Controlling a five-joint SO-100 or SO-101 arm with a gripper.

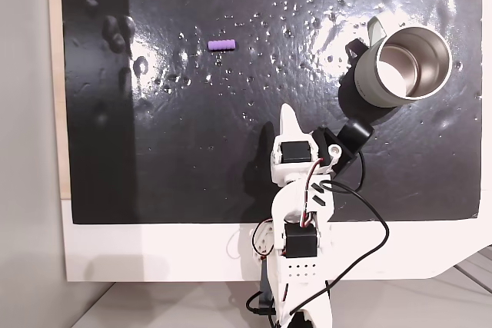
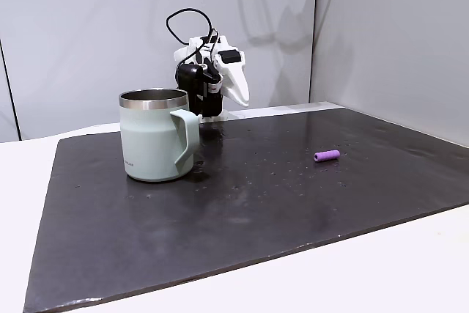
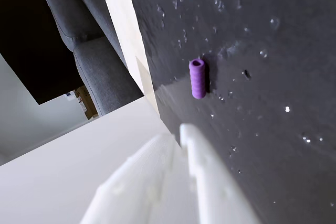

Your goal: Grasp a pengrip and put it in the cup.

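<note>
In a fixed view from above, the pengrip point(image 1: 222, 44) lay at eleven o'clock from the gripper point(image 1: 287, 117), the cup point(image 1: 367, 82) at two o'clock. In the side fixed view, both stood apart on the counter point(image 2: 242, 210). The wrist view showed the fingers point(image 3: 202, 171) clenched, empty; nothing grasped yet.

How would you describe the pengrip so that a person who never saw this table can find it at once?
Look at the black mat covering most of the table. In the fixed view from above, the pengrip lies on its side toward the mat's far edge, well left of the cup. It is the mat's one purple thing: a tiny ribbed tube.
</note>
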